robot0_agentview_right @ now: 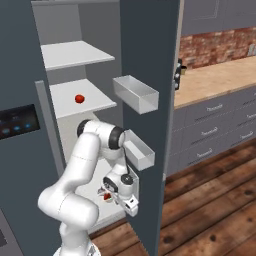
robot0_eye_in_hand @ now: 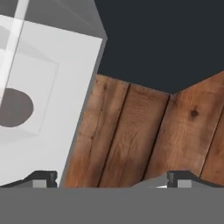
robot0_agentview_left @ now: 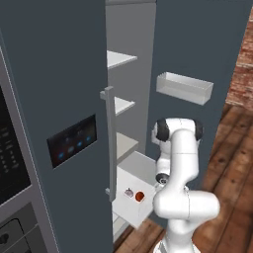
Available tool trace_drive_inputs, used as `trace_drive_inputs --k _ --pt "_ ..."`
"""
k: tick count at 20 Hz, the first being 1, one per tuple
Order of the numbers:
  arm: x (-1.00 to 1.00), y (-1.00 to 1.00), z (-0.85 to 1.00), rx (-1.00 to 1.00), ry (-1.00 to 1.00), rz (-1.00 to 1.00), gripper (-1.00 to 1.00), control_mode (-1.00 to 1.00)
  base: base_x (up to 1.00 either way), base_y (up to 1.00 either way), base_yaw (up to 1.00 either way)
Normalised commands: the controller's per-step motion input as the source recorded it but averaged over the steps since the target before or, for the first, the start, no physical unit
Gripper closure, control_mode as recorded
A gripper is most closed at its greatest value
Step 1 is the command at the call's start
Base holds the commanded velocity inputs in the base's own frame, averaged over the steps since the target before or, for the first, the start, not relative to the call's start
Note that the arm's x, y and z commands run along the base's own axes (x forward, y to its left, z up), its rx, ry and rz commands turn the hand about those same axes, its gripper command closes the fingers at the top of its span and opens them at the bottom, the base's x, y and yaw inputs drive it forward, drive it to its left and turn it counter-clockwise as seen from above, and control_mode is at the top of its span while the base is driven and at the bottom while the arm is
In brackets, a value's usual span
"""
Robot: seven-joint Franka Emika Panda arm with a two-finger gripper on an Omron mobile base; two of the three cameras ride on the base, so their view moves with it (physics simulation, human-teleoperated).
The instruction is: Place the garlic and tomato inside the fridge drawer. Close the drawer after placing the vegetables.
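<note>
Now: gripper (robot0_eye_in_hand: 111, 179) released over floor (robot0_eye_in_hand: 144, 135) | fridge drawer (robot0_agentview_left: 129, 210) out, tomato (robot0_agentview_left: 140, 196), garlic (robot0_agentview_left: 129, 192) inside

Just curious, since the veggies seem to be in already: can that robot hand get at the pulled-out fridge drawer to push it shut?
Probably yes. The open gripper hangs right by the pulled-out fridge drawer, where the garlic and tomato lie. Nothing seems to stand between them.

I see the drawer (robot0_agentview_left: 129, 210) pulled out, clear-walled with a white bottom. The red tomato (robot0_agentview_left: 140, 196) and pale garlic (robot0_agentview_left: 129, 192) lie inside, just beside each other.
</note>
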Motion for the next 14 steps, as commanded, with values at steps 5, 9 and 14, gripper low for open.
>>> trace_drive_inputs --k 5,9,14 --pt "0.88 0.35 0.13 -0.01 -0.06 -0.06 -1.0 -1.0 0.0 0.0 0.0" --pt "1.0 0.51 0.4 -0.01 -0.05 -0.02 -1.0 -1.0 0.0 0.0 0.0" --pt "0.52 0.38 0.12 0.0 0.0 -0.03 -1.0 -1.0 0.0 0.0 0.0"
